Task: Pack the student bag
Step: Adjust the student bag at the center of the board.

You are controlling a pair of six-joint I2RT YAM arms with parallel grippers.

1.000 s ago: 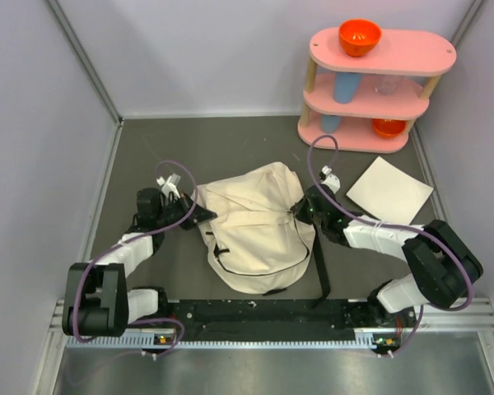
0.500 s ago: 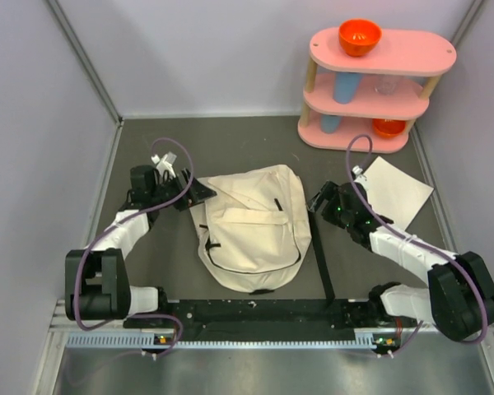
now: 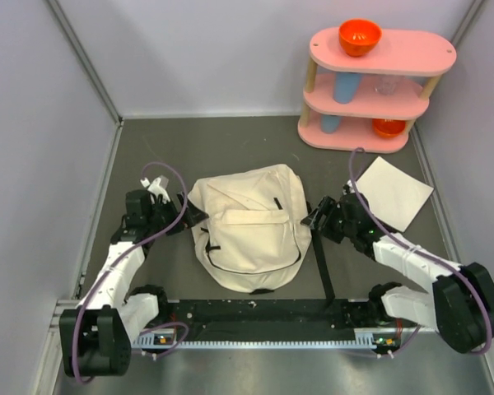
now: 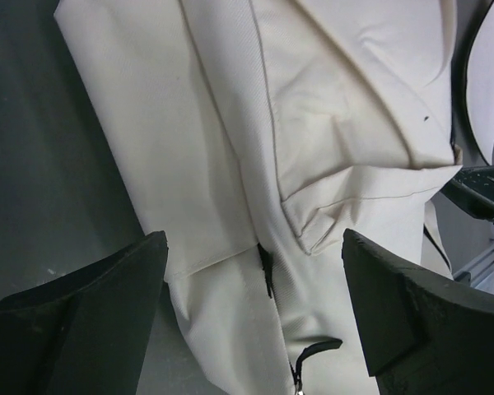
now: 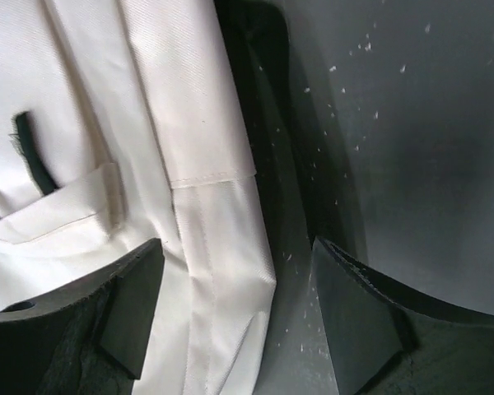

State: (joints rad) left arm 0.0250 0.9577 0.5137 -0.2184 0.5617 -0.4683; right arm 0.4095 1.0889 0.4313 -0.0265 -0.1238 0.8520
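The student bag [image 3: 247,226], a cream canvas backpack with black zipper trim, lies flat in the middle of the dark table, front pocket up. A black strap [image 3: 323,263] trails from its right side toward the near edge. My left gripper [image 3: 191,220] is open at the bag's left edge; in the left wrist view cream cloth [image 4: 255,206] and a zipper pull lie between the spread fingers [image 4: 107,304], ungripped. My right gripper [image 3: 314,217] is open at the bag's right edge, with the cloth edge [image 5: 222,271] and bare table between its fingers [image 5: 354,321].
A pink three-tier shelf [image 3: 377,90] stands at the back right with an orange bowl [image 3: 360,36] on top, a blue cup and another orange bowl below. A white sheet [image 3: 390,191] lies on the table right of the bag. Grey walls close both sides.
Both grippers were shut on the bag's sides a second ago. They let go, the bag lay flat, and both arms drew back a little.
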